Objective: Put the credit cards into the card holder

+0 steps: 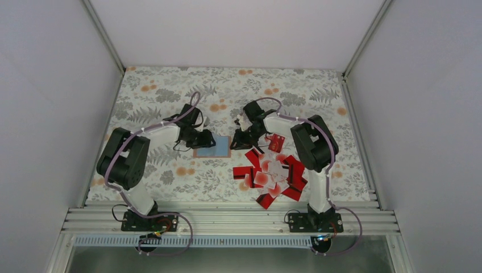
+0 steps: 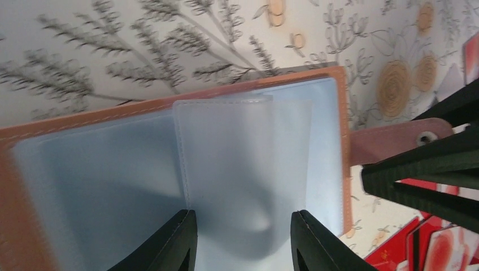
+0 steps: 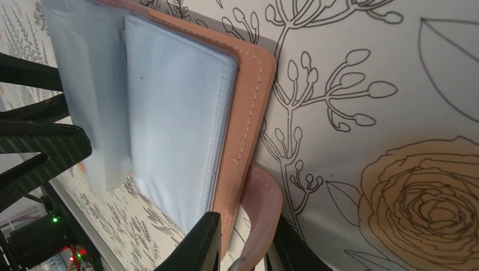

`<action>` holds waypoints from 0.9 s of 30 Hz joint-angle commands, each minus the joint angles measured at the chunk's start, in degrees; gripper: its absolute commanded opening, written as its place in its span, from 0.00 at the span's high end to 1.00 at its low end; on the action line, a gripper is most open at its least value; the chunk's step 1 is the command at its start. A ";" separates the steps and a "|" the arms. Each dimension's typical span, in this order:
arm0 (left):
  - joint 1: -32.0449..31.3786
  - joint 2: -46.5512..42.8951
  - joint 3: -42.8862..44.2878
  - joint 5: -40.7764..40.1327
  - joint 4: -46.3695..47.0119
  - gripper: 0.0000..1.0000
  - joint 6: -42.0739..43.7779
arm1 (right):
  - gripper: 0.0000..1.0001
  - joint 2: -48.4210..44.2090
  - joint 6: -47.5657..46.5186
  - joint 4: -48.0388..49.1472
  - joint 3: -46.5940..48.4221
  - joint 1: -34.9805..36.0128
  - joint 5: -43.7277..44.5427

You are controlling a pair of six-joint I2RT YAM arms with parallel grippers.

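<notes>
The card holder (image 1: pixel 212 147) lies open on the floral cloth, tan cover with pale blue-grey plastic sleeves (image 2: pixel 248 164). My left gripper (image 1: pixel 203 138) is at its left side; its jaws (image 2: pixel 244 226) stand apart, open, with the fingertips down on a bulging sleeve. My right gripper (image 1: pixel 245 139) is at the holder's right edge, shut (image 3: pixel 243 243) on the pinkish snap strap (image 3: pixel 262 197), which curls up between its fingers. The credit cards (image 1: pixel 274 175), red and white, are heaped near the right arm. One red card (image 1: pixel 277 142) lies apart, just right of the right gripper.
Grey enclosure walls (image 1: pixel 57 85) close in the left, back and right of the table. An aluminium rail (image 1: pixel 227 219) carrying both arm bases runs along the near edge. In the left wrist view the right gripper's black fingers (image 2: pixel 429 175) reach in over the strap.
</notes>
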 commanded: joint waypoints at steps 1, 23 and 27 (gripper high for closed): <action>-1.24 2.33 2.75 5.18 2.89 0.57 -1.49 | 0.80 1.66 -1.49 0.65 0.47 -0.11 0.59; 5.11 -13.13 7.13 -3.28 -14.56 0.57 2.51 | 0.79 2.10 -1.38 1.85 -0.74 -0.81 0.54; 5.40 -12.22 3.00 -6.51 -14.64 0.58 4.65 | 0.79 2.83 -1.45 1.58 0.07 -0.85 0.28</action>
